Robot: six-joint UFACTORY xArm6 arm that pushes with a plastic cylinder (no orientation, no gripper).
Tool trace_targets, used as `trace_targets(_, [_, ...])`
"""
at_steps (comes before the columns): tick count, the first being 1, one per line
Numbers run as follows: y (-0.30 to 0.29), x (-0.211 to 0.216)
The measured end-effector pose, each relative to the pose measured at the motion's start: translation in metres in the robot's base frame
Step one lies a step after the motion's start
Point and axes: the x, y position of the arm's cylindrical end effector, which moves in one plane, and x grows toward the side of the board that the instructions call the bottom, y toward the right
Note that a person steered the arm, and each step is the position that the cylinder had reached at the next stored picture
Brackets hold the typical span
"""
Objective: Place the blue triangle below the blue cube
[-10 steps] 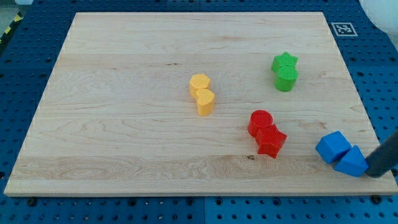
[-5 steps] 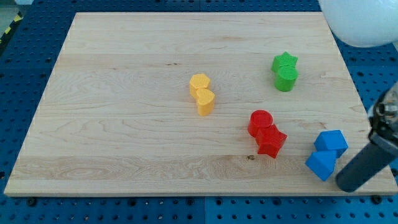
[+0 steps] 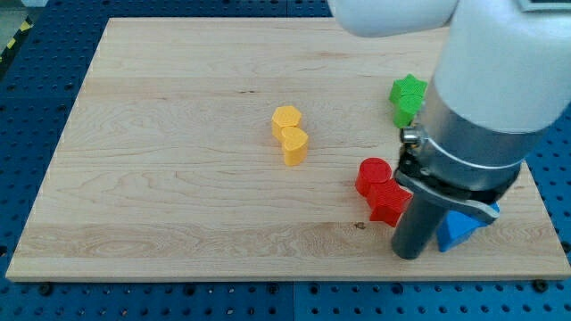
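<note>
The wooden counter [image 3: 178, 178] fills the view, and my arm [image 3: 486, 80] looms over its right side, covering a good deal. I have no fingers to open or close, only a dark rod, and it holds nothing.

Blocks now. The two yellow blocks [image 3: 290, 134] sit touching near the middle, well apart from the action. The green star [image 3: 408, 92] peeks out beside my arm at the view's top right. The red cylinder [image 3: 373, 174] and the red block [image 3: 385, 203] below it stand just to the view's left of my rod.

The blue triangle [image 3: 455, 230] lies near the counter's bottom right edge, just right of the rod and partly under my arm. The blue cube [image 3: 492, 211] is almost wholly hidden; I read the blue sliver above and right of the triangle as its corner.

My tip [image 3: 408, 256] rests on the counter at the triangle's left, touching or nearly so, with the reds close on the other side.

To do this well, I judge I should nudge from the left in short strokes, steering clear of the reds and the counter's edge.

The triangle's visible wedge seems to narrow toward the view's bottom left; its long axis I cannot tell.
</note>
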Motion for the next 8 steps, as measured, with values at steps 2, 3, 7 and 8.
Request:
trace_targets(2, [0.039,0.001])
trace_targets(3, [0.046,0.001])
trace_targets(7, [0.051,0.001])
trace_targets(8, [0.056,0.0])
